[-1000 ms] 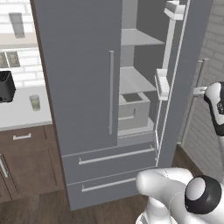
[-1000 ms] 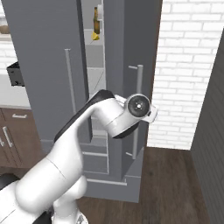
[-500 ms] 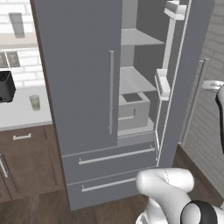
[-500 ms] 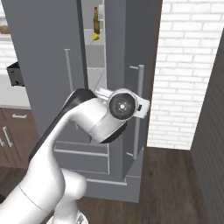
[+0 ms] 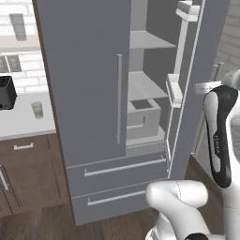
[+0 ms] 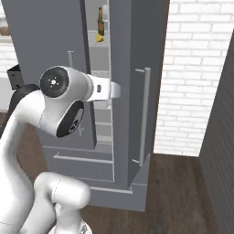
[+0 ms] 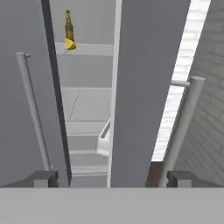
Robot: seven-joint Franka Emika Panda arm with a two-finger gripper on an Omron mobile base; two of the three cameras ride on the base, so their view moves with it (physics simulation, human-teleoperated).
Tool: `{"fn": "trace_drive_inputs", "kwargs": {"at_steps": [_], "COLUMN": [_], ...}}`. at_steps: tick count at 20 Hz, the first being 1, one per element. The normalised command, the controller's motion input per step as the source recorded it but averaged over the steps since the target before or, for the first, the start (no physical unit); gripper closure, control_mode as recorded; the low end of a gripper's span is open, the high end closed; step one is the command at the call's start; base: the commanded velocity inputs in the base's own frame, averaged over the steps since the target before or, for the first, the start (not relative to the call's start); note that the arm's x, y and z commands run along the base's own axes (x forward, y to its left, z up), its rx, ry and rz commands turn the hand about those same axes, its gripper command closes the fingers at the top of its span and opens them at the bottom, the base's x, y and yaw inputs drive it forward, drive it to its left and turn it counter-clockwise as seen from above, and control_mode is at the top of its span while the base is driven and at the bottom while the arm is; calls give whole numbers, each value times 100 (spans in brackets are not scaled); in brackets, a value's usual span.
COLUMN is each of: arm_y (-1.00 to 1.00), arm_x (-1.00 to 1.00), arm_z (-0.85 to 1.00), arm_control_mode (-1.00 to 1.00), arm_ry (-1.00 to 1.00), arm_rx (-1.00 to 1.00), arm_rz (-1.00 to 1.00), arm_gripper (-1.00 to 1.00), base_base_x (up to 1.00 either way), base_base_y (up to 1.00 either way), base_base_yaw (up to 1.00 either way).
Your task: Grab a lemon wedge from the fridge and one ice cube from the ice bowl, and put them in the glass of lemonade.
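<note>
The grey fridge (image 5: 84,93) stands with its right door (image 7: 148,87) swung partly out, edge-on to the hand view. My gripper (image 7: 113,178) is open, its two fingertips (image 7: 43,178) set wide apart on either side of that door's edge, holding nothing. Deep inside, on an upper shelf, the yellow lemon wedge (image 7: 69,44) lies at the foot of a brown bottle (image 7: 68,24); the lemon wedge (image 6: 99,39) is also in the right base view. The glass of lemonade (image 5: 37,109) stands on the counter left of the fridge. The ice bowl and ice cube are out of view.
The open door's long handle (image 7: 181,131) is just right of my fingers, the closed door's handle (image 7: 33,113) to the left. A grey box (image 5: 143,117) sits on a lower shelf. A black toaster (image 5: 5,92) is on the counter. A brick wall (image 6: 196,77) is to the right.
The arm has swung: in the right base view its wrist moved left and up, with the hand now pointing at the door's edge. The jaws have spread a little wider.
</note>
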Motion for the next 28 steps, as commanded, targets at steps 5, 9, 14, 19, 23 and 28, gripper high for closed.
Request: {"fn": "trace_drive_inputs", "kwargs": {"at_steps": [5,9,14,19,23,28], "arm_y": [97,99,69,-2,-53,-33], "arm_x": [1,24,43,46,19,49], "arm_z": [2,-1,0,0,0,0], "arm_control_mode": [-100,-100,-100,-100,-100,-100], "arm_ry": [23,21,21,19,10,14], "arm_rx": [-52,-54,-49,-28,0,0], "arm_rz": [-4,-8,-10,-12,-11,-12], "arm_gripper": [-100,-100,-100,-100,-100,-100], "base_base_x": [0,0,0,0,0,0], "base_base_y": [0,0,0,0,0,0], "base_base_yaw": [0,0,0,0,0,0]}}
